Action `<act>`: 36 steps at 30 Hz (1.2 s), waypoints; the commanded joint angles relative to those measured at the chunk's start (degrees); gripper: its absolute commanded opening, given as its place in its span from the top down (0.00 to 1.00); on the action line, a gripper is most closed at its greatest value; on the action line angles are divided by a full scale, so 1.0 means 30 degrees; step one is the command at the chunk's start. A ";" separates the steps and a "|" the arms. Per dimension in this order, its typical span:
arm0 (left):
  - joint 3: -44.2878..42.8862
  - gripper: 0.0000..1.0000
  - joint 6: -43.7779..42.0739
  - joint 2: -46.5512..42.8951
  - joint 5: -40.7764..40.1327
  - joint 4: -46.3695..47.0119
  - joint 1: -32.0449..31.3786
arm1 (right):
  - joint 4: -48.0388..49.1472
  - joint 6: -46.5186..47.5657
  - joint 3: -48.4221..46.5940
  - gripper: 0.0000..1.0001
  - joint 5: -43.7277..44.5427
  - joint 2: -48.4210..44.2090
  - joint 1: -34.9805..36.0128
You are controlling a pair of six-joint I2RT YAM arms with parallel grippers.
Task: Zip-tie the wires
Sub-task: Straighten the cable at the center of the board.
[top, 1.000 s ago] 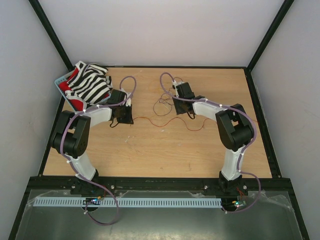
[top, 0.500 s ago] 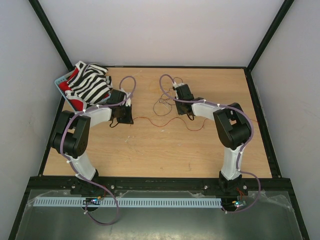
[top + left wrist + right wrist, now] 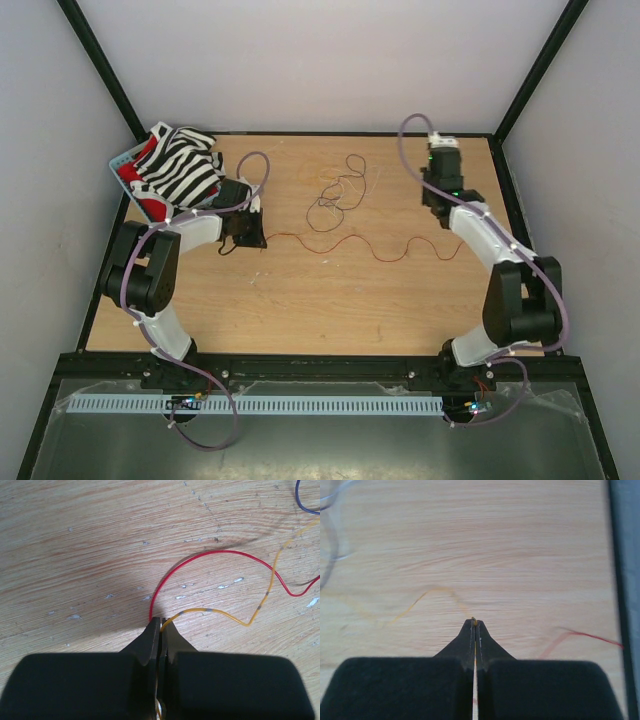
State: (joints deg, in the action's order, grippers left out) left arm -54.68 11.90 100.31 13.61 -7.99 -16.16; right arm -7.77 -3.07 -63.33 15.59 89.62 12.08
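Observation:
The wires lie across the table's middle: a dark curly tangle (image 3: 335, 195) and a red strand (image 3: 340, 245) running right from my left gripper (image 3: 245, 232). In the left wrist view the left gripper (image 3: 161, 621) is shut on a yellow-orange wire (image 3: 220, 614). The red wire (image 3: 200, 554) arcs away and ends under the left fingertip. My right gripper (image 3: 440, 205) is at the back right. In its own view the right gripper (image 3: 475, 622) is shut on the end of a thin orange wire (image 3: 415, 602), above the wood. The zip tie is out of view.
A basket (image 3: 122, 160) holding a black-and-white striped cloth (image 3: 180, 165) sits at the back left corner, close to the left arm. The table's dark right edge (image 3: 620, 580) runs just right of the right gripper. A blurred red strand (image 3: 580, 634) lies near that edge.
The right arm swung from the central tangle to the back right while its jaws shut. More of the red strand now shows and the tangle is uncovered. The left arm has not moved.

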 commanded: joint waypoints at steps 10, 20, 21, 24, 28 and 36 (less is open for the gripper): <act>0.0740 1.00 -0.0216 0.1236 -0.0236 -0.2443 0.0056 | -0.1689 0.0289 0.0894 1.00 0.6672 0.0571 -0.5906; 0.0706 1.00 -0.0232 0.1308 -0.0213 -0.2528 0.0100 | -0.1356 -0.0104 0.0353 1.00 0.9737 0.2900 -0.8249; 0.0706 1.00 -0.0215 0.1309 -0.0223 -0.2523 0.0105 | -0.1155 -0.0102 0.0388 1.00 0.9592 0.2929 -0.8541; 0.0663 1.00 -0.0199 0.1331 -0.0221 -0.2538 0.0107 | -0.0448 0.0165 0.0601 1.00 0.9658 0.3127 -0.9126; 0.0597 1.00 -0.0203 0.1471 -0.0156 -0.2557 0.0142 | 0.0231 0.0538 0.0615 1.00 0.9838 0.3651 -0.9744; 0.0505 1.00 -0.0054 0.1722 -0.0051 -0.2748 0.0215 | 0.0914 0.0783 -0.0262 1.00 1.0051 0.5195 -1.0257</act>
State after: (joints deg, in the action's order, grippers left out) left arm -55.27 12.05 100.95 14.79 -8.47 -15.66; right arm -7.14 -1.26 -61.71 43.72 102.89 -18.35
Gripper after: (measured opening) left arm 0.004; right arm 0.011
